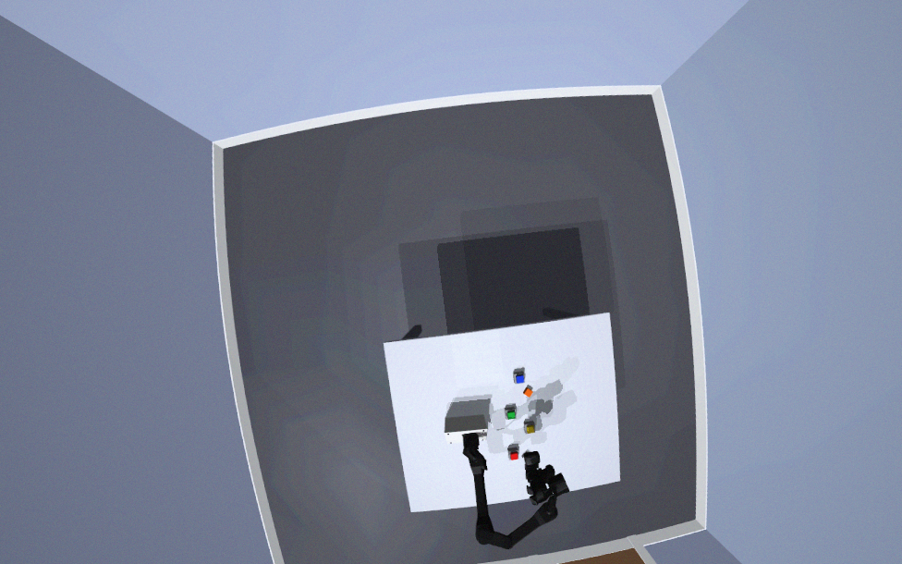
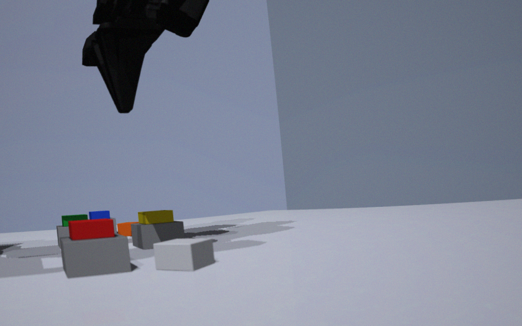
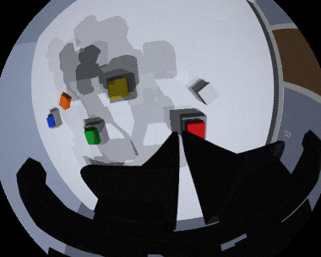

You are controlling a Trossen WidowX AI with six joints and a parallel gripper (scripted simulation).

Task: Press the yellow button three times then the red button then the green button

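Note:
My gripper [image 2: 125, 110] [image 3: 180, 135] is shut and empty. It hangs well above the buttons in the exterior view, and its tips overlap the near left edge of the red button's base in the wrist view. The red button [image 1: 514, 456] [image 2: 91, 229] [image 3: 196, 130] stands raised on its grey base. The yellow button [image 1: 530, 428] [image 2: 155, 217] [image 3: 118, 88] is raised too, with nothing touching it. The green button [image 1: 510, 414] [image 2: 75, 219] [image 3: 92, 136] is raised, farther left in the wrist view.
A blue button [image 1: 519, 378] [image 2: 99, 215] [image 3: 51, 122] and an orange block [image 1: 528, 392] [image 2: 127, 229] [image 3: 65, 101] lie beyond the green and yellow buttons. A white block [image 2: 174, 254] [image 3: 208, 93] lies beside the red button. A grey box [image 1: 468, 413] stands by the arm's base.

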